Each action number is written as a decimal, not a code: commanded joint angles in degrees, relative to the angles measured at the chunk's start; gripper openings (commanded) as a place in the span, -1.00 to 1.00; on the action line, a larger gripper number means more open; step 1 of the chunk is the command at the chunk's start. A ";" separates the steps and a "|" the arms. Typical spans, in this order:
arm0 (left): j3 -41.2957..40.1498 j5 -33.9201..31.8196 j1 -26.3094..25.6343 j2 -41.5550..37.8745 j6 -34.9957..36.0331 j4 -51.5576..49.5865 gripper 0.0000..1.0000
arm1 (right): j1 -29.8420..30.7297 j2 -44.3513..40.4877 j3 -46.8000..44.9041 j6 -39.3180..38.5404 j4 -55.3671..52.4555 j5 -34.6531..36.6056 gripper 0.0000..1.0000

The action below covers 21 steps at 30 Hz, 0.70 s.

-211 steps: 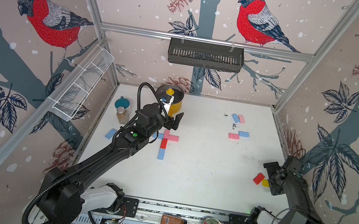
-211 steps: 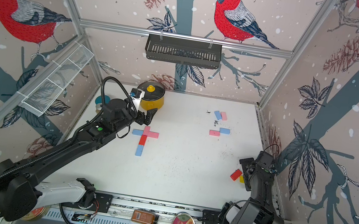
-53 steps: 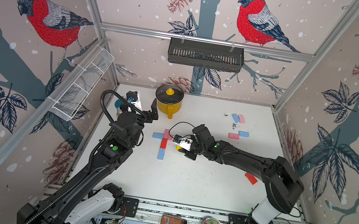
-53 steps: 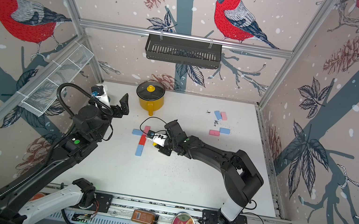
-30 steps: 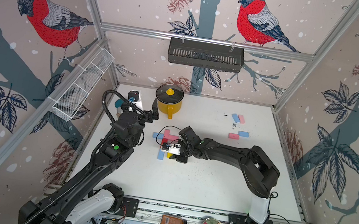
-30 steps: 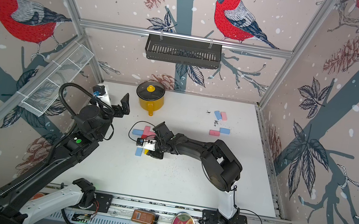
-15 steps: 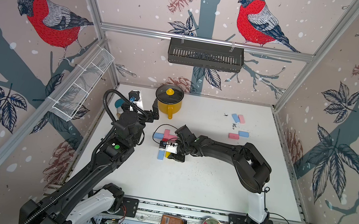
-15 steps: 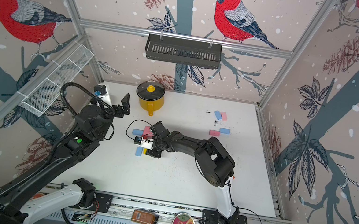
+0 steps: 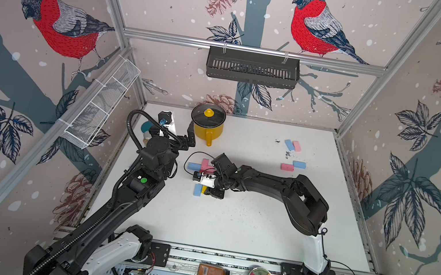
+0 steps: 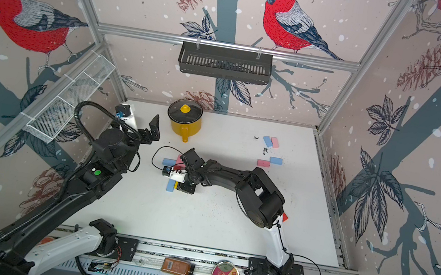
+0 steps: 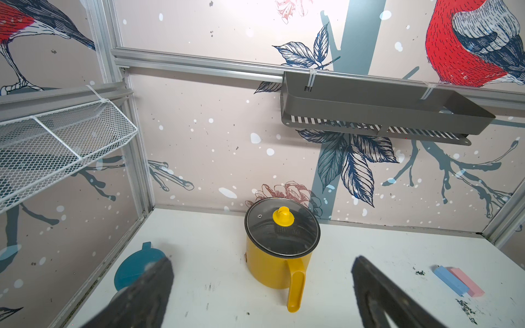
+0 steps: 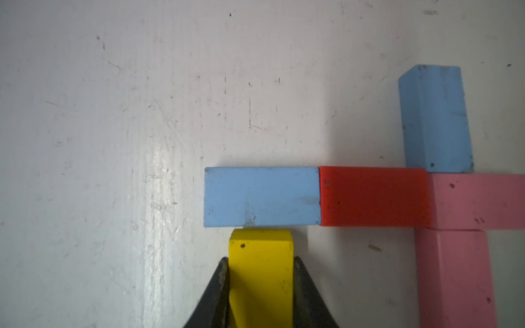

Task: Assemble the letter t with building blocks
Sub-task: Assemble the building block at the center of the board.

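Clamping the yellow block [image 12: 260, 244] across its width in the right claw [image 12: 260, 261], with the black fingers [image 12: 218, 284] pressing on both long sides and the free end sticking out ahead of the tips. Reaching in low over the white worktop [image 9: 229, 221] from the right, left of its centre. Pointing that free end square at the long right side of the light blue stem block [image 12: 261, 197], just beside it or touching; not possible to tell which from the wrist view.

Lying flat and end to end in one line running near to far: the light blue stem block nearest, then the red block [image 12: 373, 196], then the pink stem block [image 12: 477, 201]. Butting against the sides of that pink one, the light blue cross block [image 12: 436, 119] on the left and the pink cross block [image 12: 454, 278] on the right.

Hanging well apart from all this, above the far left of the worktop, the left claw [image 11: 262, 261], spread wide and gripping nothing, facing the lidded yellow pot [image 9: 206, 125].

Resting at the far right, in two pairs, four loose blocks [image 9: 289, 144], light blue and pink, far from either claw.
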 commanded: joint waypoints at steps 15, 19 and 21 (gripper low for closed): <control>0.41 0.23 0.21 -0.07 0.18 1.63 0.94 | 1.13 0.37 -0.51 2.44 -3.86 0.64 -0.74; 0.39 0.29 0.29 0.00 0.12 1.65 0.94 | 1.23 0.54 -0.77 2.96 -3.73 0.84 -0.71; 0.36 0.27 0.30 0.01 0.08 1.58 0.94 | 1.23 0.49 -0.77 3.29 -3.55 0.80 -0.70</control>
